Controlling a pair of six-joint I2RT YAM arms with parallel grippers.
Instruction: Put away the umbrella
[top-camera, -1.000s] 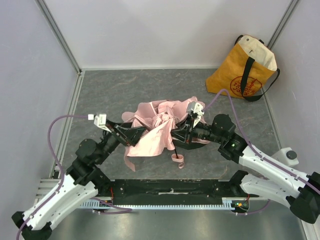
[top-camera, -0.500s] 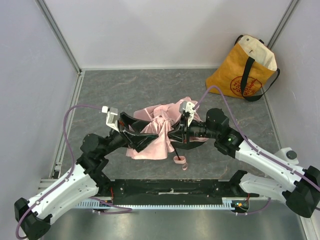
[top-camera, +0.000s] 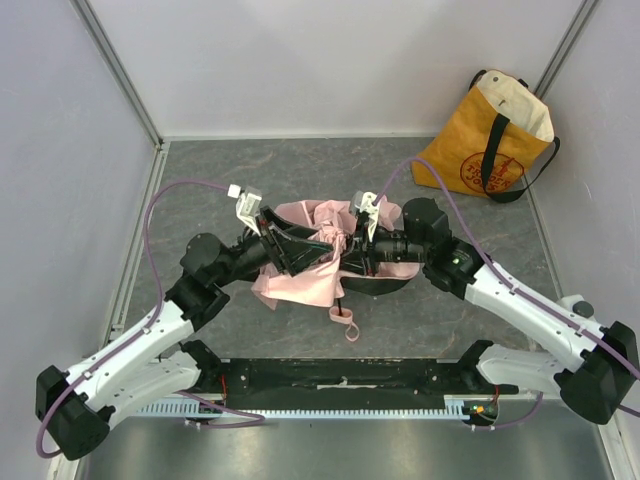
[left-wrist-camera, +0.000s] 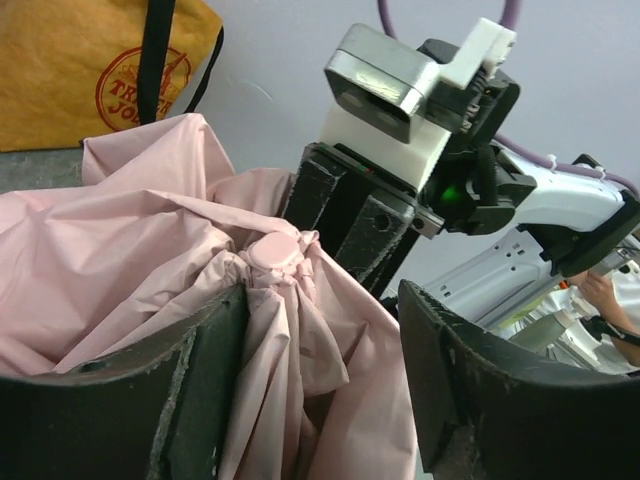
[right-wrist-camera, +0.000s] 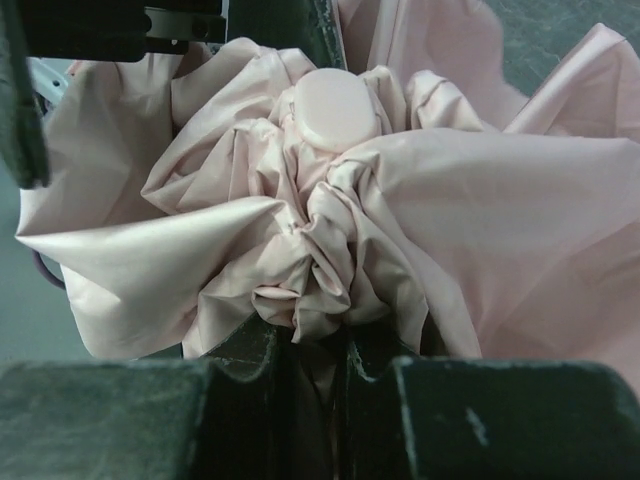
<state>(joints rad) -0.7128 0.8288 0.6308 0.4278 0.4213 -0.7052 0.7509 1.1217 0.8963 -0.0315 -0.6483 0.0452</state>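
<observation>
Wrist strap (top-camera: 345, 322), one, lay on the desk (top-camera: 230, 180) closest to its near edge, about mid-width. Behind it, one pale pink umbrella (top-camera: 310, 262) sat bunched at the desk's centre, fabric gathered under a round pink cap (right-wrist-camera: 333, 108). Left claw (left-wrist-camera: 318, 320) stood open, one finger on each side of the gathered fabric. Right claw (right-wrist-camera: 320, 352) was clamped on that fabric from the opposite side. One yellow tote bag (top-camera: 490, 140) leaned in the far right corner, mouth open, contents not discernible. The umbrella lay outside the bag.
</observation>
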